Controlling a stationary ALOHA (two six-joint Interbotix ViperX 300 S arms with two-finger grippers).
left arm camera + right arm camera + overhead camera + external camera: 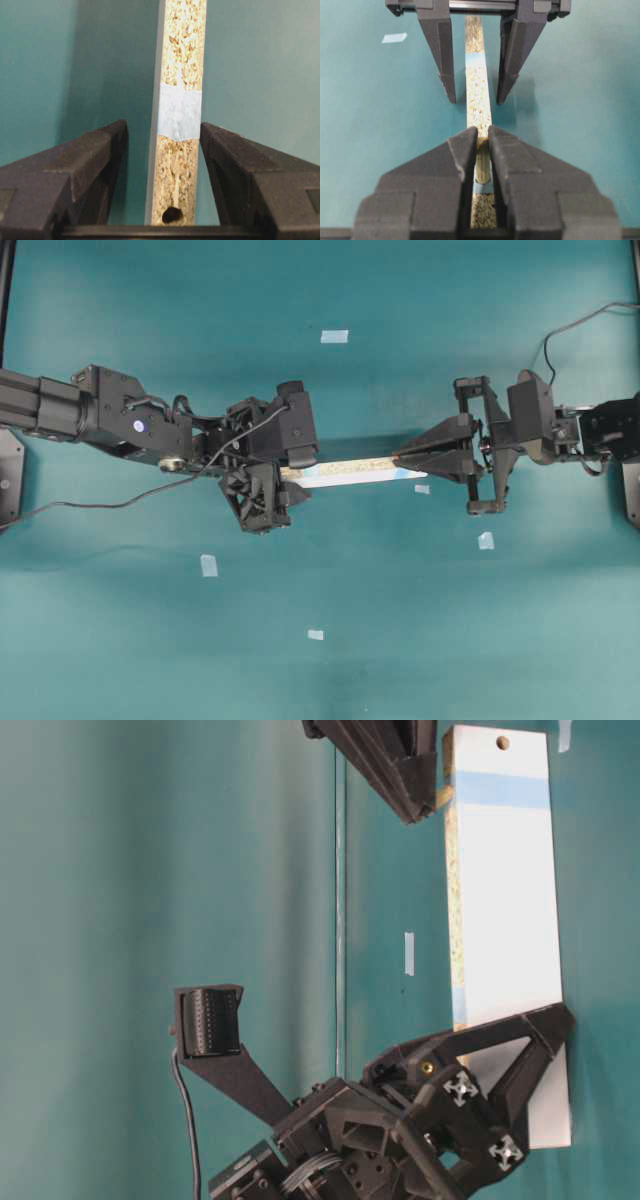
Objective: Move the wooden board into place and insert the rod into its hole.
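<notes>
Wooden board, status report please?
Left hand open, straddling wooden board on edge. Right hand shut on rod above board. Hole unobstructed.

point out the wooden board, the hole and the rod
wooden board (180,55), left wrist view, speckled edge above the blue tape
hole (172,215), left wrist view, dark opening
rod (482,167), right wrist view, pale shaft between the right pincer's fingers

We see a teal tabletop (330,670) dotted with small pale blue tape squares: one at twelve o'clock (334,337), one at eight o'clock (209,565), one near six o'clock (316,635), and two at four o'clock, the nearer (422,489) just off centre, the farther (486,540) below it. A black cable (90,506) trails across at nine o'clock
</notes>
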